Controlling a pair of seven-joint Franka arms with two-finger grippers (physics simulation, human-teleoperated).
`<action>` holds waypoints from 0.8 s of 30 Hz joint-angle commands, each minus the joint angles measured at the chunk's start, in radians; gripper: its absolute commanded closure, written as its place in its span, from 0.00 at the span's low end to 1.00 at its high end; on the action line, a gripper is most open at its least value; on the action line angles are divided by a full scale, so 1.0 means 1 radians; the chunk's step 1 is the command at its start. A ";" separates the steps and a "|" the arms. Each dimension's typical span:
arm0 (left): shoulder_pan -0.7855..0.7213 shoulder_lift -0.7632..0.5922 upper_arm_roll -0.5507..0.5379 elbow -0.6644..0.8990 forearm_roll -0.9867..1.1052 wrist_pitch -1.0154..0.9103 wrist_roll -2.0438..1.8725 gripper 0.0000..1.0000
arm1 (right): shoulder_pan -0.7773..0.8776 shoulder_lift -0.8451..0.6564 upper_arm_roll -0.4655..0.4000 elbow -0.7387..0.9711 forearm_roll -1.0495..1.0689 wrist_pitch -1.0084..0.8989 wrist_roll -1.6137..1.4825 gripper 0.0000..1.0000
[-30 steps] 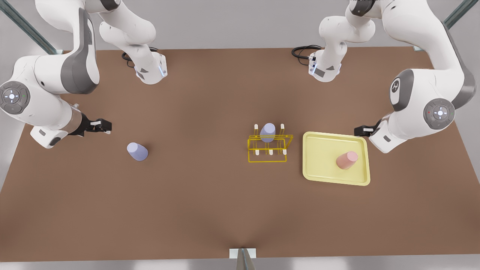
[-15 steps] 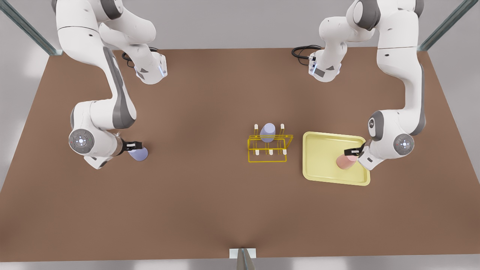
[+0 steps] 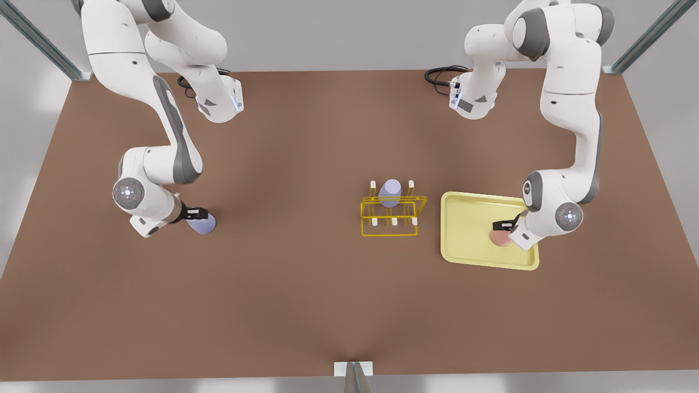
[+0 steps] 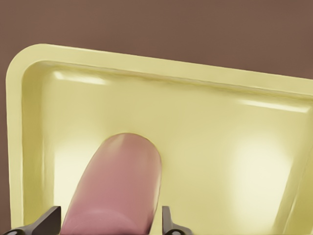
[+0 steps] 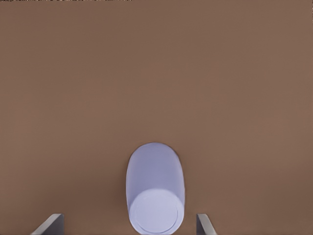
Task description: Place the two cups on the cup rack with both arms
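Landmark: the yellow cup rack [image 3: 391, 214], standing on the brown tabletop [image 3: 306, 295].

Left gripper [image 3: 503, 225]: positioned over the pale-yellow tray [image 3: 464, 240] just beside the rack. Jaws spread wide, one finger [image 4: 166, 221] on each side of the salmon cup [image 3: 498, 237], which stands on the tray.

Right gripper [image 3: 197, 212]: far from the rack, at the lavender cup [image 3: 204, 223] on the tabletop. Jaws wide, not touching the cup.

A second lavender cup [image 3: 390, 191] sits on a rear rack peg.
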 commanded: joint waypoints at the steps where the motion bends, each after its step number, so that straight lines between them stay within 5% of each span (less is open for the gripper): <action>1: 0.000 0.002 0.000 -0.002 0.001 0.034 0.020 0.00 | -0.005 -0.003 0.000 -0.034 0.002 0.127 0.015 0.00; 24: -0.001 0.018 -0.006 -0.006 0.001 0.051 0.011 0.11 | -0.040 0.081 0.000 -0.185 0.002 0.316 0.017 0.00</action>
